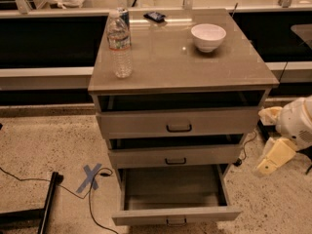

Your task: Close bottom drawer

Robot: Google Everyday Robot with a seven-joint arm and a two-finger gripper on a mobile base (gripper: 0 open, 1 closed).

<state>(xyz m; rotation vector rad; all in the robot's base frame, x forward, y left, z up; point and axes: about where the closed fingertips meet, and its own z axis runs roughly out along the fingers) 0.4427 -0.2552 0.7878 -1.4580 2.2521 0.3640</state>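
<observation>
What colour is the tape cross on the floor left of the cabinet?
Blue tape cross, camera view; the gripper hangs right of the bottom drawer.

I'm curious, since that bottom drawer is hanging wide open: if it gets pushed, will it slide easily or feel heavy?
The bottom drawer looks empty, so it probably slides in lightly. Its metal front looks stiff and should not bend under a push. The gripper hangs low, right of the cabinet, not touching the drawer.
</observation>
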